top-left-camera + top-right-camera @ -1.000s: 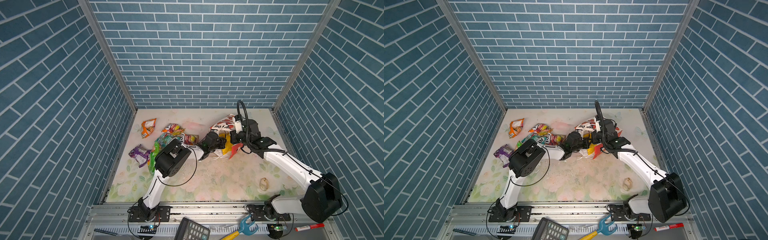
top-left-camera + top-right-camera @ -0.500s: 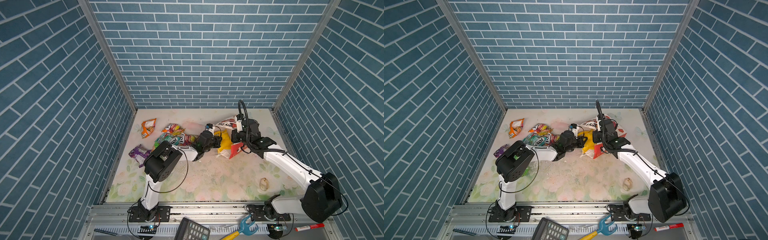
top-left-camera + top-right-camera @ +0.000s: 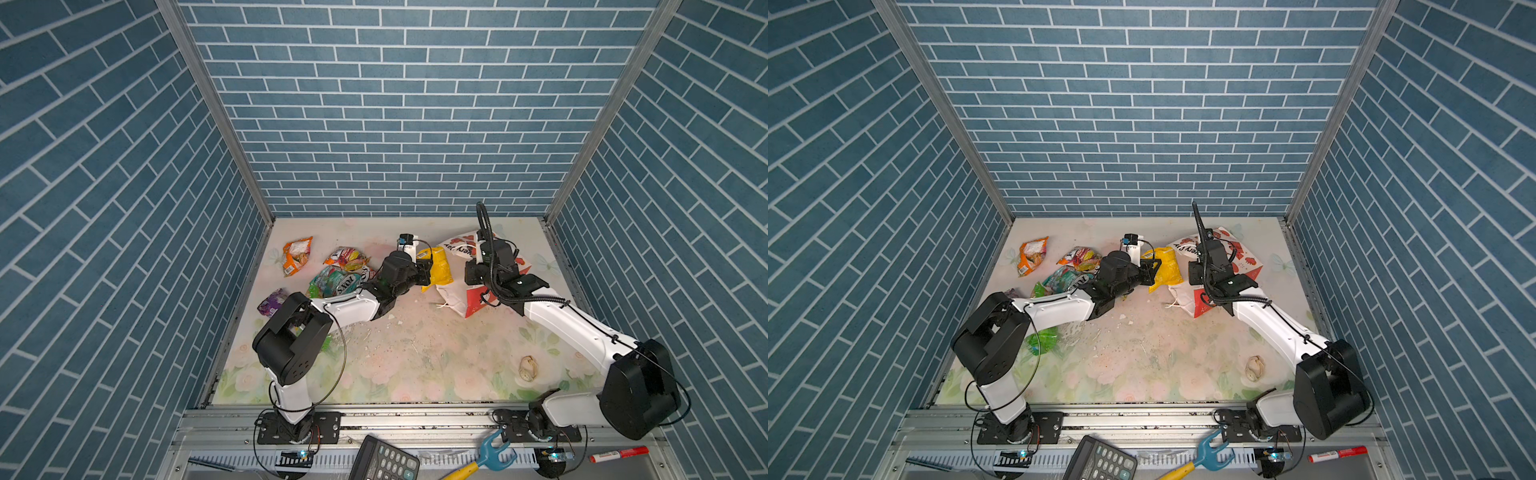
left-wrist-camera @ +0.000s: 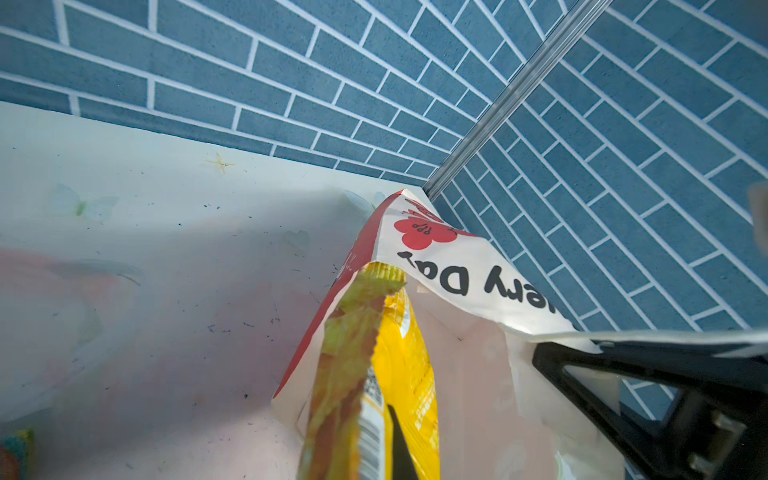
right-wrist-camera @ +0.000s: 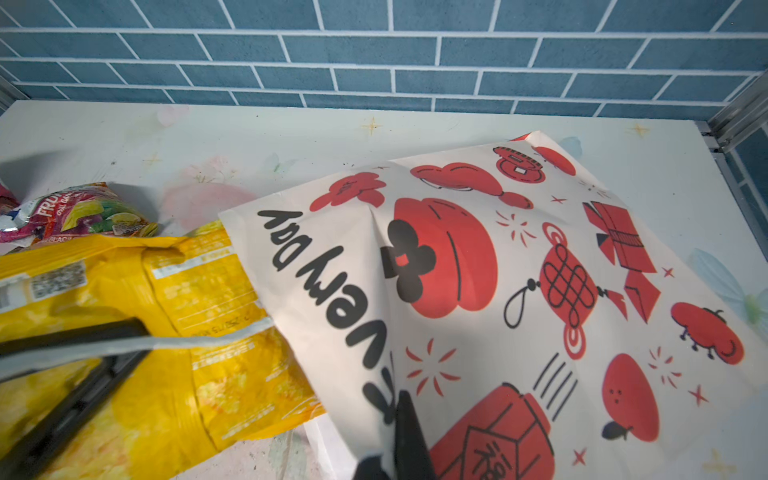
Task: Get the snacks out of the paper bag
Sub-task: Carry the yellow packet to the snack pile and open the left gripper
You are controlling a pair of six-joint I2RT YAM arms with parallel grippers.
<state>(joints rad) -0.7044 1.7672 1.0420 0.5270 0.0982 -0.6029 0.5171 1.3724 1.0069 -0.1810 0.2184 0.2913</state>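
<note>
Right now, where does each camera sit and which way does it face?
Top views: high above the front rail, looking down toward the back wall; left arm and right arm show whole, left gripper on the yellow packet, right gripper at the paper bag.
Left wrist: on the left arm, looking along its fingers into the bag's mouth.
Right wrist: on the right arm, looking over the bag's printed face toward the back wall; one of its fingers shows.
Shared: all four show the yellow packet at the bag's mouth.

Glossy crinkled yellow packet (image 5: 232, 374), matt paper bag (image 5: 478, 340)
</note>
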